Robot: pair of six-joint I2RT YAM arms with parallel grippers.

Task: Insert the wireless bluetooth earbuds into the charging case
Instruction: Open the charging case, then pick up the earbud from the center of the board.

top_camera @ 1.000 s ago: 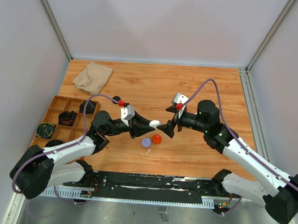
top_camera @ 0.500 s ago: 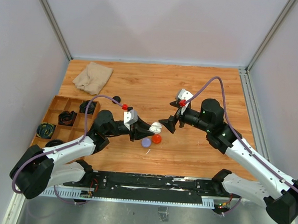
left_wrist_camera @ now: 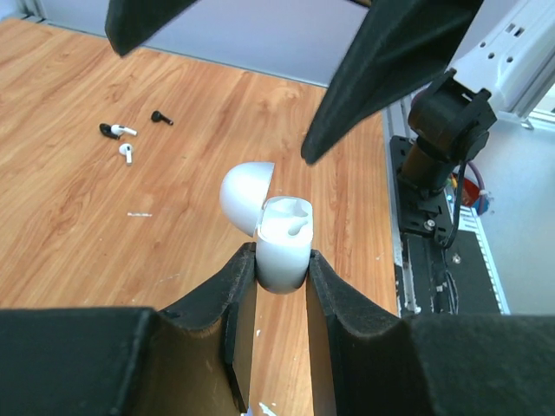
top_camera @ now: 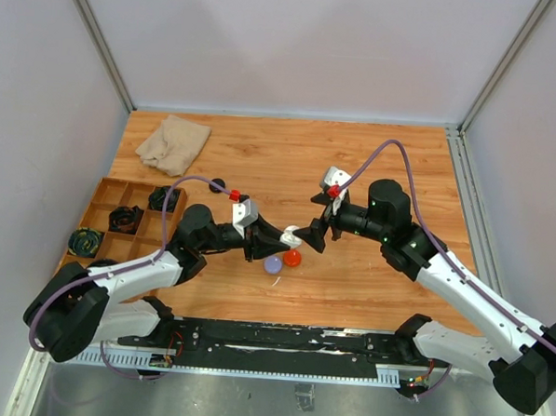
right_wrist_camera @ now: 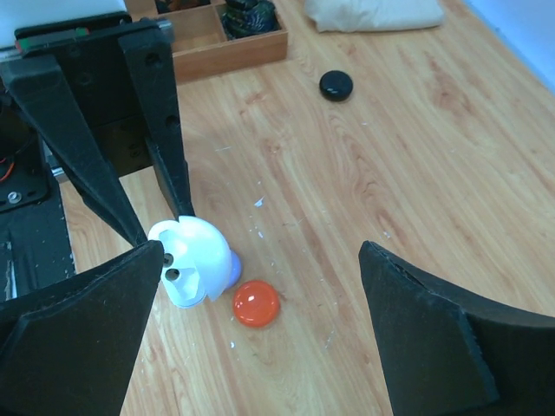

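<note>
My left gripper (top_camera: 281,236) is shut on the white charging case (left_wrist_camera: 283,243) and holds it above the table with its lid open. The case also shows in the right wrist view (right_wrist_camera: 192,260). My right gripper (top_camera: 311,236) is open and empty, its fingertips right beside the case's open lid. Three tiny earbuds lie apart on the wood in the left wrist view: a black-and-white one (left_wrist_camera: 117,130), a white one (left_wrist_camera: 127,153) and a black one (left_wrist_camera: 160,116). I cannot make them out in the top view.
A red puck (top_camera: 293,258) and a lilac puck (top_camera: 273,263) lie on the table just below the held case. A black puck (top_camera: 218,183) lies further back. A wooden compartment tray (top_camera: 106,199) stands at the left and a beige cloth (top_camera: 173,142) at the back left.
My right gripper drew back and up from the case half a second ago and has now come back close to its lid. My left gripper has shifted slightly right with the case.
</note>
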